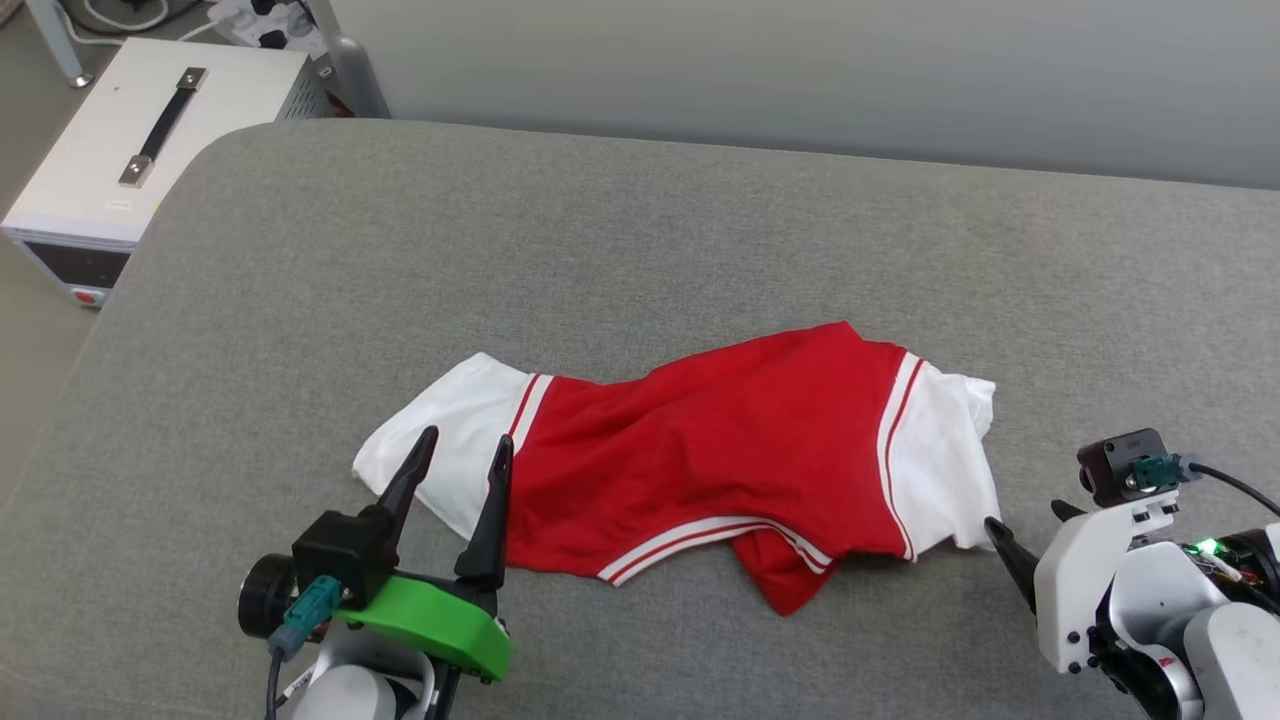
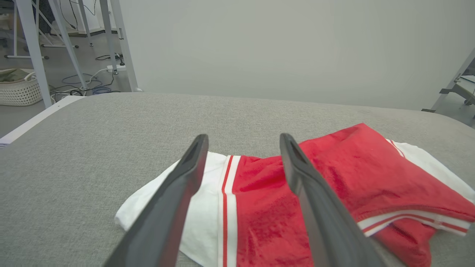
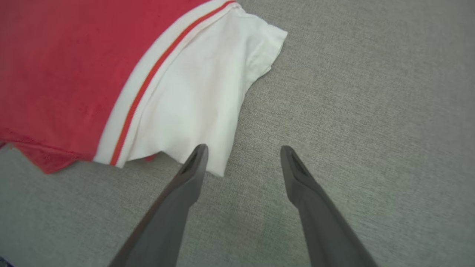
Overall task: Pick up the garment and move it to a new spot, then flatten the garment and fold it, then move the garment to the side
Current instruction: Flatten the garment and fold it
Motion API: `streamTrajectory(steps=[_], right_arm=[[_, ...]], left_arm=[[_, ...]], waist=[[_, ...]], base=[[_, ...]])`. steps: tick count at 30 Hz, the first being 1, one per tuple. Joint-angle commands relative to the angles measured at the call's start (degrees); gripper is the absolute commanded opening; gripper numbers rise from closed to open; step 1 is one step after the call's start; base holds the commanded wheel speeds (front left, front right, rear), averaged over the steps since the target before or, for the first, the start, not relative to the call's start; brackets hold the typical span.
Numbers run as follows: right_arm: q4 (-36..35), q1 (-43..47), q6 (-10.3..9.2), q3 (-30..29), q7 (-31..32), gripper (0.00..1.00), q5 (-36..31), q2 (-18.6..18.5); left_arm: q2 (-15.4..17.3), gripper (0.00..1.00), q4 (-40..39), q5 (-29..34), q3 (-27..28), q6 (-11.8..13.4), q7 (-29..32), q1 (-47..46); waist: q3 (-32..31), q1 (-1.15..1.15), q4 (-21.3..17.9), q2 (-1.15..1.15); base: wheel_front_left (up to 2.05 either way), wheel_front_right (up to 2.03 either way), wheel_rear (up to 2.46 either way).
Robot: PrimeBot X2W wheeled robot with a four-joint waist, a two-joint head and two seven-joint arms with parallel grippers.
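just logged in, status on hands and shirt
Left hand open, at one white sleeve. Right hand open, empty, beside the other. Shirt rumpled on grey table, not flat. Nothing in the way.

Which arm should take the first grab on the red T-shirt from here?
Right, probably. The left end effector hangs open high over the T-shirt's white sleeve. The right end effector, also open, is low, right beside the other sleeve.

Even diffuse light, soft faint shadows; wrist views slightly soft.
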Motion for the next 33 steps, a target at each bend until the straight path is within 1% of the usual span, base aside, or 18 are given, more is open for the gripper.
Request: streamTrajectory(steps=[1, 6, 11, 12, 13, 14, 18, 22, 26, 33], right_arm=[[0.8, -1.5, -0.05, 0.1, 1.0, 1.0, 0.7, -0.1], [3.2, -3.5, -0.05, 0.0, 2.1, 1.0, 0.5, 0.2], [5.7, -4.3, -0.05, 0.9, 1.9, 1.0, 0.9, 0.7], [6.3, -4.4, -0.05, 1.1, 2.0, 0.86, 1.0, 0.8], [6.7, -4.5, -0.05, 1.4, 1.9, 0.4, 1.0, 0.8], [7.1, -4.5, -0.05, 1.7, 1.7, 0.0, 1.0, 0.7], [7.9, -4.8, -0.05, 2.3, 0.2, 0.0, 1.0, 0.4], [7.7, -4.5, -0.05, 1.3, -1.8, 0.0, 0.2, -1.1], [5.8, -3.1, -0.05, -0.5, -2.7, 0.0, -1.0, -4.0], [1.0, 0.8, -0.05, -5.9, -1.1, 0.0, -3.2, -10.8]], left_arm=[[-0.3, 1.0, 0.2, 0.5, 0.2, -0.5, -0.3, -1.2], [-1.3, 1.0, 0.5, 1.2, 0.7, -1.0, -0.3, -2.6], [-2.1, 1.0, 0.6, 1.8, 1.4, -1.4, -0.3, -3.3], [-2.2, 1.0, 0.7, 1.9, 1.6, -1.5, -0.3, -3.3], [-2.3, 1.0, 0.8, 2.0, 1.8, -1.5, -0.3, -3.3], [-2.3, 1.0, 0.9, 2.1, 2.0, -1.6, -0.3, -3.3], [-2.5, 1.0, 1.4, 2.4, 2.9, -1.8, -0.3, -3.1], [-2.8, 1.0, 2.1, 2.7, 3.3, -2.0, -0.3, -3.0], [-2.9, 1.0, 2.9, 2.8, 3.5, -2.3, -0.3, -2.5], [-3.2, 1.0, 3.7, 2.8, 3.5, -2.6, -0.3, -2.1]], waist=[[1.6, 0.0, 1.4, 0.0], [3.5, 0.0, 3.3, 0.0], [4.5, 0.0, 4.0, 0.0], [4.6, 0.0, 4.0, 0.0], [4.6, 0.0, 4.0, 0.0], [4.6, 0.0, 3.9, 0.0], [4.2, 0.0, 2.9, 0.0], [3.2, 0.0, 1.7, 0.0], [2.0, 0.0, 0.2, 0.0], [1.6, 0.0, -2.0, 0.0]], base=[[0.0, 0.0, 0.0], [0.0, 0.0, 0.0], [0.0, 0.0, 0.0], [0.0, 0.0, 0.0], [0.0, 0.0, 0.0], [0.0, 0.0, 0.0], [0.0, 0.0, 0.0], [0.0, 0.0, 0.0], [0.0, 0.0, 0.0], [0.0, 0.0, 0.0]])
